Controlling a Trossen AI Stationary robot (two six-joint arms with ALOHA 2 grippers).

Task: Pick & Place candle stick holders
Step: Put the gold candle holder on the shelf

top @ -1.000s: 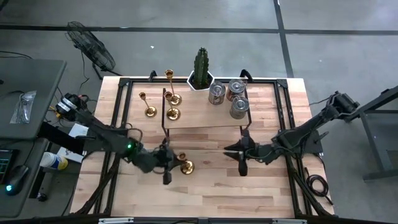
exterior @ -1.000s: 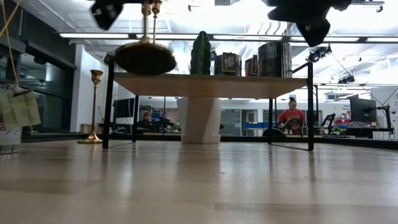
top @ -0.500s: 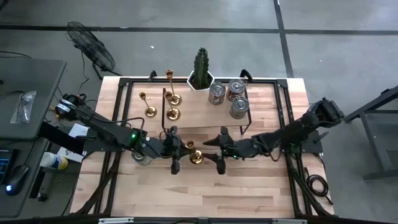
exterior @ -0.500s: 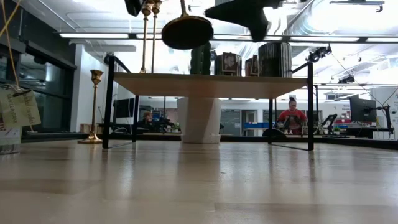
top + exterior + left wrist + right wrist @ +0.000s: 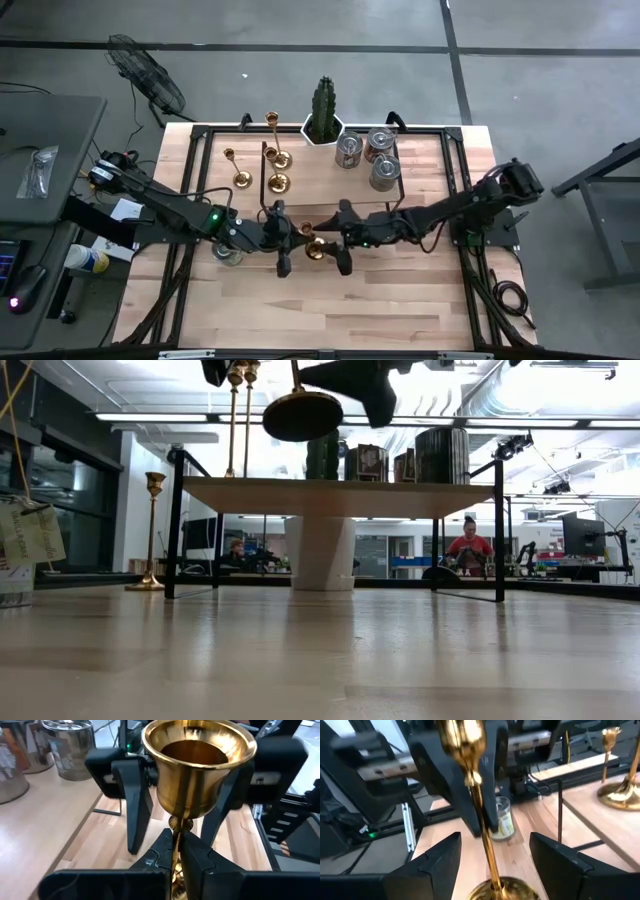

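Observation:
A gold candle stick holder hangs upright over the middle of the table, held by my left gripper, which is shut on it. Its round base shows from below in the low view. My right gripper is open; its fingers stand on either side of the holder's stem near the base, without touching. Three more gold holders stand at the far left: one on the table by its base, two at the shelf's left end. My left gripper pinches the holder's thin stem between its two fingers, just below the cup. The fingers come level from the table's left and lie across the stem. The holder stands upright, cup up, lifted clear of the table.
A black-framed wooden shelf stands at the far middle with three silver tins on it and a cactus pot behind it. A glass jar stands on the table under my left arm. A person sits in the room far behind.
My left gripper has carried the holder toward the table's right, upright and clear, then stopped. My right gripper has moved toward the table's left, up to the holder, and its open fingers now stand on either side of the stem.

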